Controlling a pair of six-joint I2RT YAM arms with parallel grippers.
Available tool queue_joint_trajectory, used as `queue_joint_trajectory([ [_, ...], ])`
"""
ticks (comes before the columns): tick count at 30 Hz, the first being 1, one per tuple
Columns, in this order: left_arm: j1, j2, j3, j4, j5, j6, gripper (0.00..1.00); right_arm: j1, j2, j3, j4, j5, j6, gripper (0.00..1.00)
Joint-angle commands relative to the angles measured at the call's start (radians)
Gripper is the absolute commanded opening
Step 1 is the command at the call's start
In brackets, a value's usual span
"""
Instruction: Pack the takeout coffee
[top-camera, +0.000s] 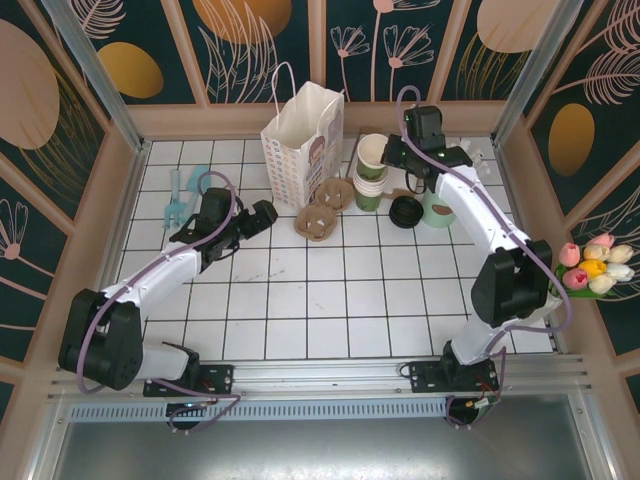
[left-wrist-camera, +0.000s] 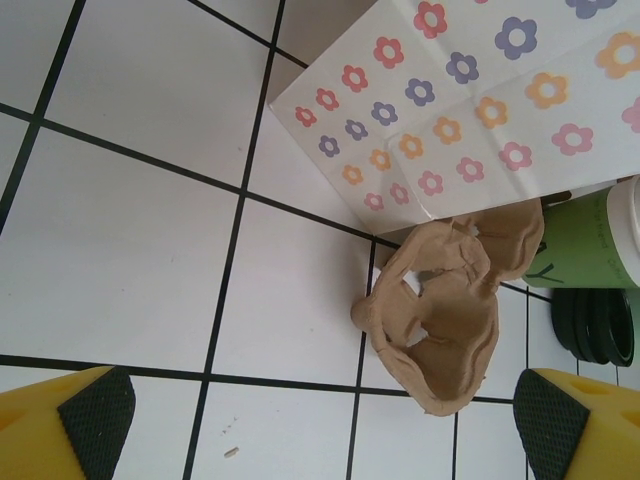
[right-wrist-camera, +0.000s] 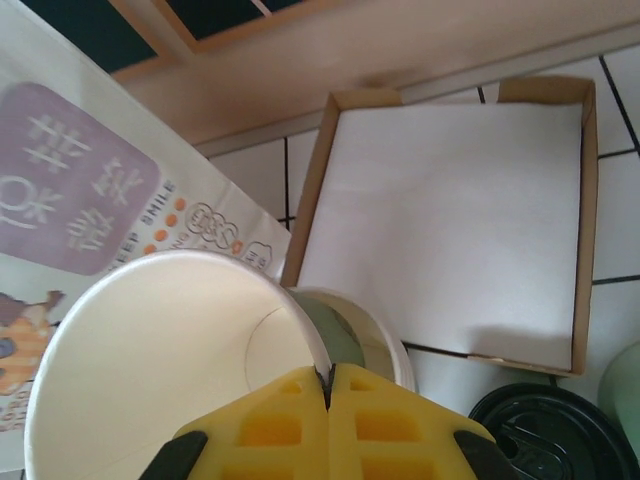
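Observation:
My right gripper (right-wrist-camera: 328, 375) is shut on the rim of a lidless green cup with a cream inside (right-wrist-camera: 150, 360). It holds that cup (top-camera: 372, 150) just above the stack of green cups (top-camera: 369, 192), whose top cup (right-wrist-camera: 365, 335) sits right under it. The white paper bag (top-camera: 300, 150) stands upright to the left of the stack, mouth open. My left gripper (top-camera: 268, 213) hovers open and empty over the tiles, facing the brown cup carriers (left-wrist-camera: 440, 320). The takeout coffee, a cup with its lid on, is out of view.
Loose black lids (top-camera: 405, 212) lie right of the stack, beside a pale green object (top-camera: 437, 210). A shallow brown box lined with white paper (right-wrist-camera: 450, 220) lies behind the cups. Light blue items (top-camera: 180, 195) lie at the left wall. Wooden walls ring the table.

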Motion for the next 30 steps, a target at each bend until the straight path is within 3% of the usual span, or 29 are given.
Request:
queue_joint_trajectory([
  [1,-0.002,0.017,0.03,-0.018,-0.002,-0.026,0.99,0.027,-0.087,0.041,-0.029,0.027,-0.019,0.0],
  [7,-0.003,-0.014,-0.031,0.038,-0.015,-0.091,0.99,0.092,-0.197,-0.006,-0.036,0.108,-0.073,0.0],
  [17,-0.002,-0.064,-0.068,0.081,0.099,-0.132,0.99,0.183,-0.39,-0.261,-0.015,-0.051,-0.157,0.0],
  [25,-0.002,-0.108,-0.061,0.02,0.111,-0.101,0.99,0.345,-0.389,-0.456,0.067,-0.129,-0.135,0.0],
  [30,-0.002,-0.094,-0.081,0.05,0.184,-0.168,0.99,0.388,-0.339,-0.525,0.129,-0.139,-0.077,0.0],
])
